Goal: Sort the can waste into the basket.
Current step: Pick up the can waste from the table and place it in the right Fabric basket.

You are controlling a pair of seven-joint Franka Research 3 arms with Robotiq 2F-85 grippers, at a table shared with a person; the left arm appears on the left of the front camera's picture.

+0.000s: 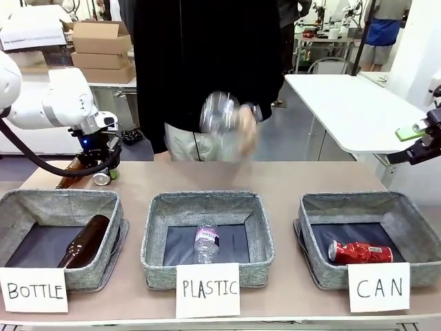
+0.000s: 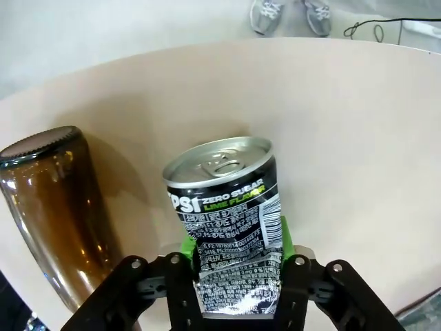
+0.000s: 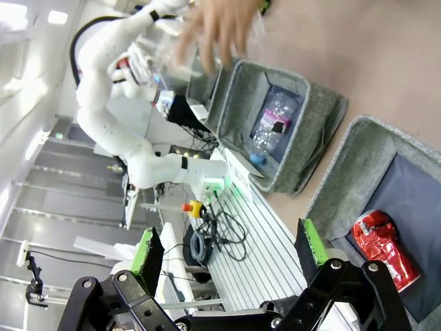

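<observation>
floor (image 1: pixel 293 134): grey | far left: stacked cardboard boxes (image 1: pixel 102 45) | right: white table (image 1: pixel 348 110) | near tabletop (image 1: pixel 275 179): tan

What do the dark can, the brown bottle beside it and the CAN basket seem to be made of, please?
Dark can: thin metal, probably aluminium; glossy printed wall, bare silvery lid with pull tab, creased low down.
Brown bottle: likely glass; translucent amber, shiny.
CAN basket: grey woven fabric, matt, flecked weave; dark smooth lining.
</observation>
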